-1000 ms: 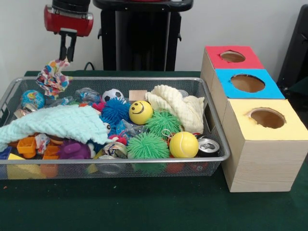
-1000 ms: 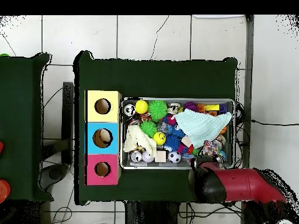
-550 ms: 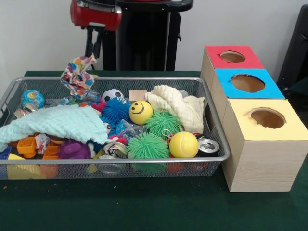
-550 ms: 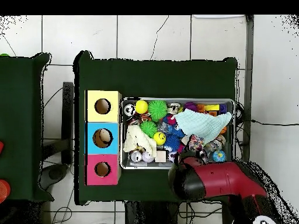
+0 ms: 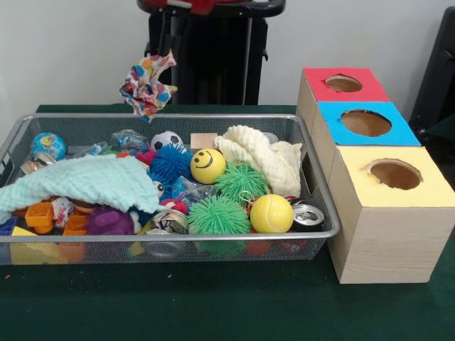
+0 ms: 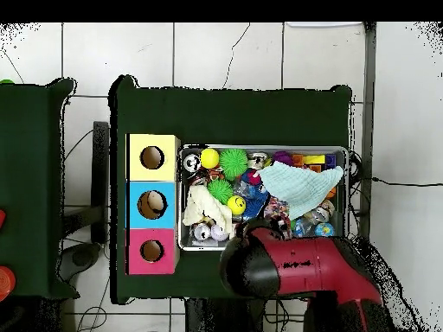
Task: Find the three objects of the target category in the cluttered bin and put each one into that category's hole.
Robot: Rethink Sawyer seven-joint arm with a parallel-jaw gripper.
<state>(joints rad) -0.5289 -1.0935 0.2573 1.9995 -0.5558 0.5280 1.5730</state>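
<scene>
**Patterned cloth held in the air above the bin's far rim**

Patterned cloth (image 5: 147, 87) is taken as the task's thing; cloths are judged to be the target category.

Nearest the camera, the wire bin (image 5: 178, 236) is seen packed with clutter. A green spiky ball (image 5: 218, 215), a yellow tennis ball (image 5: 271, 213) and a crushed can (image 5: 308, 215) lie against its front rim. Further in, a mint cloth (image 5: 78, 181) is draped over toys on one side. A cream cloth (image 5: 259, 158) is heaped towards the boxes, with a smiley ball (image 5: 207, 165) between the two.

Beside the bin, three boxes are lined up: the yellow box (image 5: 387, 213) nearest, then the blue box (image 5: 334, 117), then the red box (image 5: 316, 89). Each has a round hole on top. Which hole belongs to cloths cannot be told.

Farthest back, the patterned cloth hangs crumpled in the air above the bin's far rim, clear of the contents. It is pinched at its top corner by the gripper (image 5: 166, 48), whose fingers are closed on the fabric. In the overhead view the cloth shows beside the arm (image 6: 303, 270).

Handling is judged as light, soft and limp, not fragile. The cloth will dangle and swing, and loose folds may catch on a hole's edge. A pinch on a bunched fold is judged best, so that less fabric trails below. The mint and cream cloths are judged best taken at a raised ridge, not a flat edge.
</scene>
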